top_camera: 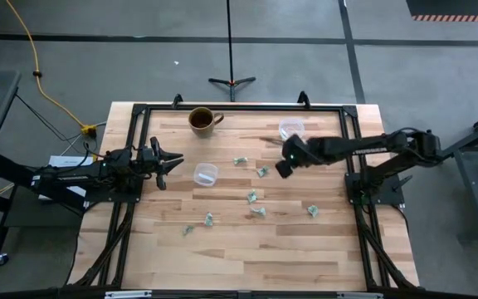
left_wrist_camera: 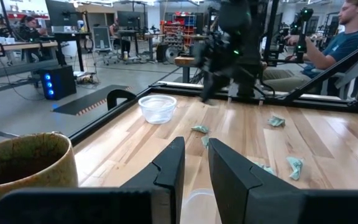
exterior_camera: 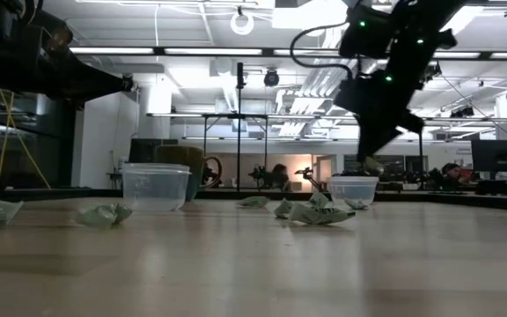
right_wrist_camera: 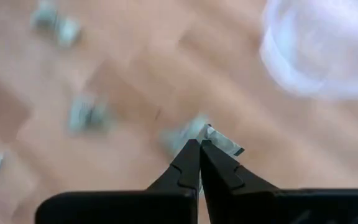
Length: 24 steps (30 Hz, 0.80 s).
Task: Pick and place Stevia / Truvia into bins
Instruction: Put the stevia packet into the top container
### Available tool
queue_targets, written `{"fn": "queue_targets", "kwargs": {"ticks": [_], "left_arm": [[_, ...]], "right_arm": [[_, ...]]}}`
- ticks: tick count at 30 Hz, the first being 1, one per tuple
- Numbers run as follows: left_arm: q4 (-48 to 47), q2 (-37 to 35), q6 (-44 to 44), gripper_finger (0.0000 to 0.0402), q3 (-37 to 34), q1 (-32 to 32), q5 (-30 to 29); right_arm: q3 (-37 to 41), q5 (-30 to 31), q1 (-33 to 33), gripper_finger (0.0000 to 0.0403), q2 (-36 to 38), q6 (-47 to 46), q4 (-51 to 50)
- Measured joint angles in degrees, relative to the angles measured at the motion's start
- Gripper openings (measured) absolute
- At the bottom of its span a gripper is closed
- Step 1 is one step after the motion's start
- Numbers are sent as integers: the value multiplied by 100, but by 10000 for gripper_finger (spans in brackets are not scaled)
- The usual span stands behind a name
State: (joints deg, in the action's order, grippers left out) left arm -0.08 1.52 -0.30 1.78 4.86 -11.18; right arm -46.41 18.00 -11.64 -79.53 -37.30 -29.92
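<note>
Several green-and-white sachets lie scattered mid-table, among them one near the middle and one farther right. One clear cup stands just in front of my left gripper, which is open and hovers at the table's left; the cup's rim shows below its fingers. The second clear cup stands near the far edge. My right gripper hangs in the air just nearer than that cup, shut on a sachet. My right gripper pinches a single sachet between its two fingertips, by one end. The fingers slant down from above. The sachet is lifted clear of the table and sticks out beyond the fingertips, above and beside the far cup.
A brown mug stands near the far-left corner, close to my left arm. A black frame runs along the table's far and side edges. People sit at desks beyond the table. Bare wood lies along the near edge.
</note>
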Motion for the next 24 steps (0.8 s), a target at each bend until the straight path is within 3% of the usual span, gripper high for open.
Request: {"fn": "queue_targets", "kwargs": {"ticks": [6,15,19,24], "left_arm": [[1,0,0,106,0,1,-10],[1,0,2,106,0,1,-9],[12,0,2,106,0,0,-9],[14,-2,2,106,0,0,-9]], "right_arm": [[-92,-17,-931,1,0,1075,811],[-92,-705,-2206,0,-46,2033,1098],[-92,-1202,-2544,1,-313,2282,1282],[-92,-1300,-2718,21,-738,2285,1623]]}}
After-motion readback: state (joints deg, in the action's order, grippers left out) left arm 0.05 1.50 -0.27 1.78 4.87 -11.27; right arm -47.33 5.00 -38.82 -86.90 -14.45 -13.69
